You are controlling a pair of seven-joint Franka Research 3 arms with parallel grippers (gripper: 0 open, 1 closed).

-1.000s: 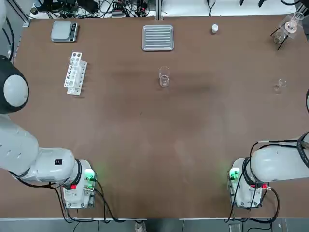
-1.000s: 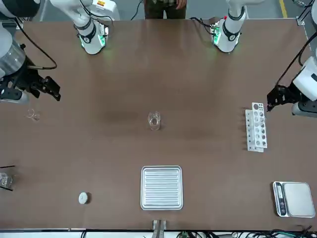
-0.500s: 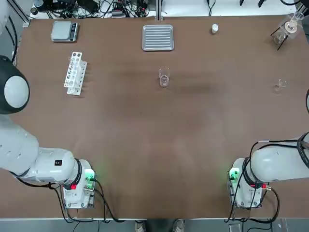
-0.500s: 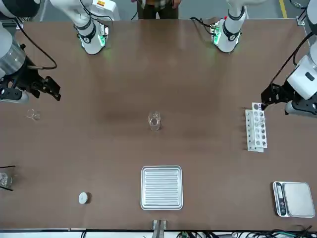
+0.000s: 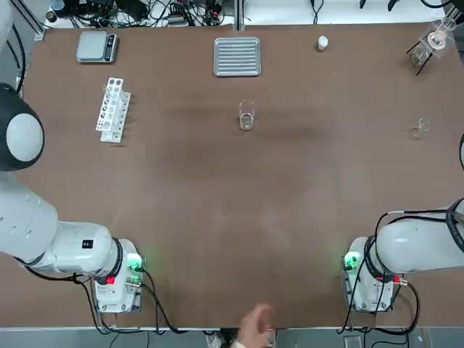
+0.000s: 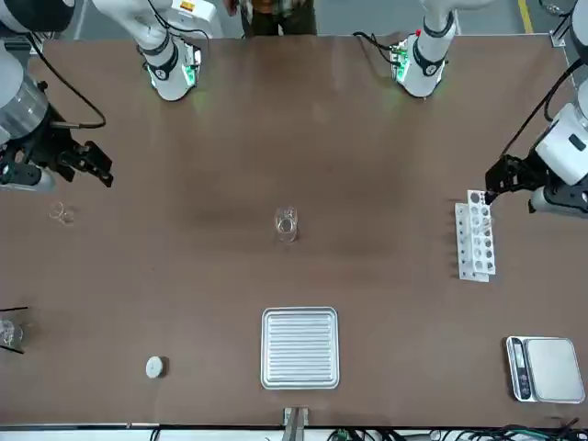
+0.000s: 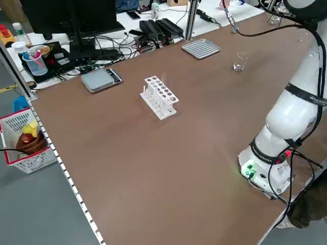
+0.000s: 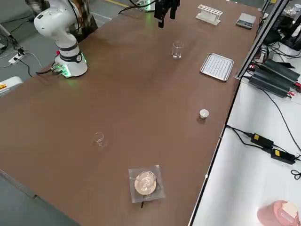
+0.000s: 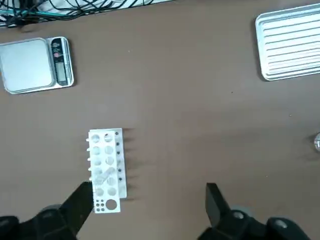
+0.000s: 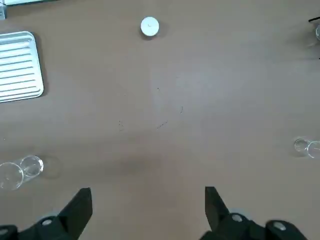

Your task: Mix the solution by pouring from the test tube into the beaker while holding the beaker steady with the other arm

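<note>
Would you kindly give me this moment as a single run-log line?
left gripper: open, above white test tube rack | right gripper: open, idle | small clear glass beaker: mid-table, unheld | pour: not begun

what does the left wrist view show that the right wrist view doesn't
Only the left wrist view shows the white test tube rack and the digital scale, with the open left gripper above the rack. Only the right wrist view shows the small white round object, the small glass piece and the open right gripper. Both show the ridged metal tray, the beaker and the brown table.
</note>
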